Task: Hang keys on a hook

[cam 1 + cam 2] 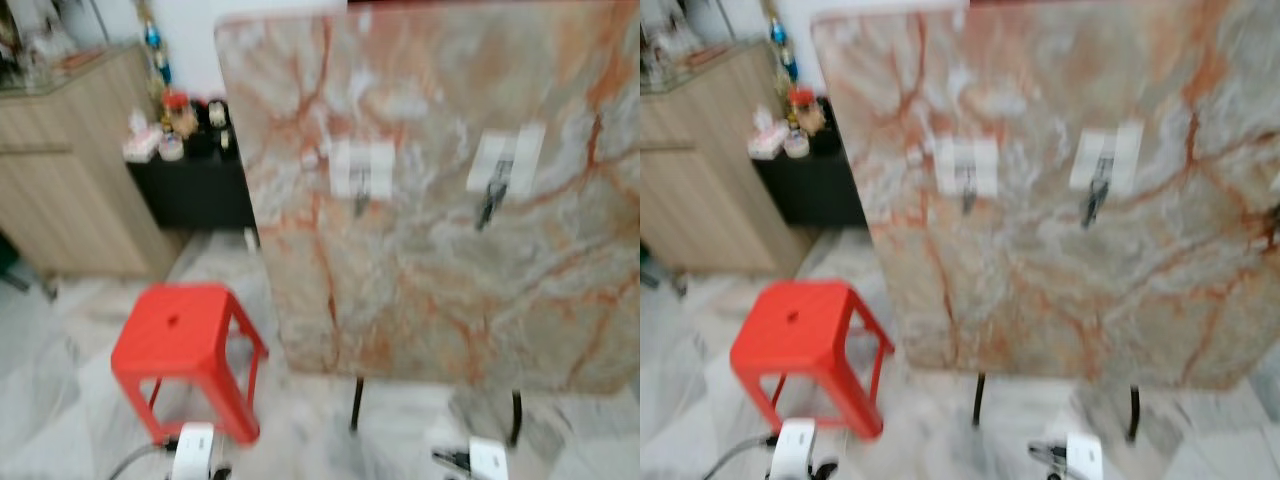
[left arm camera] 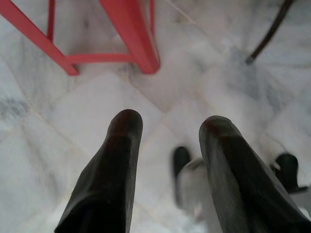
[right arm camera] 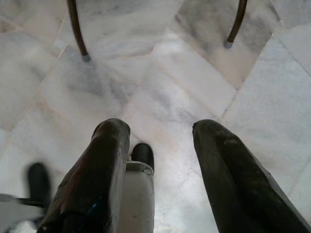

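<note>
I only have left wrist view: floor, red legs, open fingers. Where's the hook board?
Observer: Ahead of the robot, an upright marble panel on thin black legs carries two white hook plates.
Operator: Anything hanging on them?
Observer: The right plate has a small dark item hanging; too blurred to identify. The left plate has a short dark piece below it, also unclear.
Operator: Those red legs?
Observer: A red stool, left of the panel.
Operator: Right gripper?
Observer: The right gripper is open over bare floor, holding nothing.
</note>
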You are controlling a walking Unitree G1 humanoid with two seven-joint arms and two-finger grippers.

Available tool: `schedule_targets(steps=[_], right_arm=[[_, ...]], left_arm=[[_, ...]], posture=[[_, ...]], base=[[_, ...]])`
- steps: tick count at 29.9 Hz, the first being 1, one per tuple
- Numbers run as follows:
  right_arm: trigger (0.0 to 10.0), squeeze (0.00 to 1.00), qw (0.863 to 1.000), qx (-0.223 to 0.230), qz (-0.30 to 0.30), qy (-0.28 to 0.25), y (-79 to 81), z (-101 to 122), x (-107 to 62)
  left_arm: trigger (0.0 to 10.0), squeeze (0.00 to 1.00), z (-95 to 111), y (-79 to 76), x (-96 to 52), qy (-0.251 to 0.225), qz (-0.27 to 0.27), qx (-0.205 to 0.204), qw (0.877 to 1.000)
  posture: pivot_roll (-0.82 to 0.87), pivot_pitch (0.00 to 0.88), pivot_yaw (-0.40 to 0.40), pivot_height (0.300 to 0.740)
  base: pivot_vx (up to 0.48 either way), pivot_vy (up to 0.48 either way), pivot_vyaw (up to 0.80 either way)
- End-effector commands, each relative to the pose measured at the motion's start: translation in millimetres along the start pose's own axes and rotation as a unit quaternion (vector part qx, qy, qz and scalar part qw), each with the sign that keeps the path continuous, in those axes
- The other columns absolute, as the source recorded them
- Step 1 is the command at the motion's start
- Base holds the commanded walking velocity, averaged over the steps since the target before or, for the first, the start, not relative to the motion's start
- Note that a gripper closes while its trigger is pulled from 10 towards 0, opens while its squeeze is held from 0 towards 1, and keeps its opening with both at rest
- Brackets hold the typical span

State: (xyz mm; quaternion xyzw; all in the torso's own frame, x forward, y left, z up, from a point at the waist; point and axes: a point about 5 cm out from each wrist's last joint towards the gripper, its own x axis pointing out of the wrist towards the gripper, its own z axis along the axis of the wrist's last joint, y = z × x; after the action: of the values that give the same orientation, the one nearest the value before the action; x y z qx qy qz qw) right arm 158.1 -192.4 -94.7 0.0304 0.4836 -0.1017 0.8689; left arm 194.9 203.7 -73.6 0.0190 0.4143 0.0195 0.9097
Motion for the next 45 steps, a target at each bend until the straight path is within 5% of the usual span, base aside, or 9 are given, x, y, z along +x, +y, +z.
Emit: schedule_targets(steps=[1,45], right_arm=[[10.0,0.0,1.0,0.003,0.016,-0.004,11.2,2.4,0.2],[10.0,0.0,1.0,0.009,0.012,-0.009,12.7,7.5,1.0]], left_arm=[[10.0,0.0,-7.4,9.1,-2.7,0.012,0.012,0.002,1.0],[10.0,0.0,-6.0,9.3,-2.3,0.009,0.018,-0.007,1.0]], posture=[[-0.03,0.0,0.02,0.74],[-0.01,0.0,0.015,0.74]], base=[[0.0,0.48,0.0],[0.0,0.48,0.0]])
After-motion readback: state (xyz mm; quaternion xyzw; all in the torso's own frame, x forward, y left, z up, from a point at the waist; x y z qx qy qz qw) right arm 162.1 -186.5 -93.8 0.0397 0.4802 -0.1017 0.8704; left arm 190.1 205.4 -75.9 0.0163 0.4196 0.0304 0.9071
